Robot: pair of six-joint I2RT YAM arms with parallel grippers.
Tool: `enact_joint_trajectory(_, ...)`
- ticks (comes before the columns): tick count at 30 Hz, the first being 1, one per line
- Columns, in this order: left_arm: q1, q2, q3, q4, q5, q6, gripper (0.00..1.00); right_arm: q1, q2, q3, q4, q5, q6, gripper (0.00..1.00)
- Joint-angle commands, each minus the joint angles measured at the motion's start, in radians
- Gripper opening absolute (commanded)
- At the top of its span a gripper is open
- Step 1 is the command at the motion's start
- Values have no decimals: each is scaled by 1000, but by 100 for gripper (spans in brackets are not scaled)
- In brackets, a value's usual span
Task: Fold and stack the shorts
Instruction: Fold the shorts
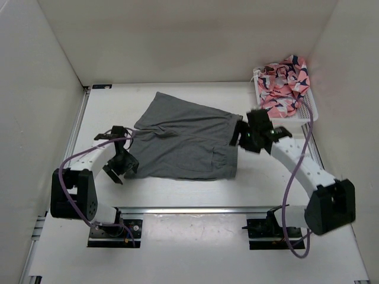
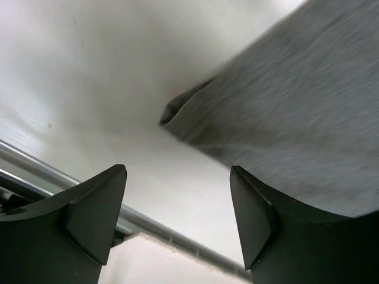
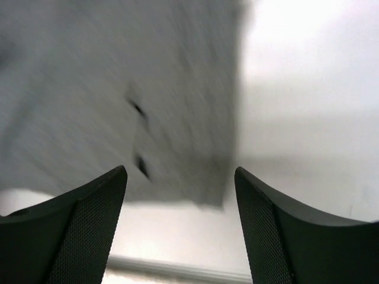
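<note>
The grey shorts (image 1: 183, 142) lie flat on the white table, partly doubled over, one corner pointing to the far left. My left gripper (image 1: 123, 167) hovers just off their left edge, open and holding nothing. In the left wrist view the shorts (image 2: 296, 106) fill the upper right, beyond the open left gripper (image 2: 177, 201). My right gripper (image 1: 244, 141) is over the shorts' right edge, also open and empty. In the right wrist view a blurred corner of the shorts (image 3: 118, 89) lies beyond the open right gripper (image 3: 180, 201).
A white basket (image 1: 311, 112) at the far right holds pink patterned fabric (image 1: 284, 86). White walls enclose the table on the left, back and right. An aluminium rail (image 1: 195, 209) runs along the near edge in front of the arm bases.
</note>
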Motion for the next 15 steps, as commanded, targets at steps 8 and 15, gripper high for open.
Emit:
enact_joint_trajectory(8,28,2,-70,162,118,-48,81,-26,-477,-560,103,-264,418,84)
enact_joint_trajectory(15,28,79,-27,175,85,-25,10,-36,-347,-649,320,-376,563,80)
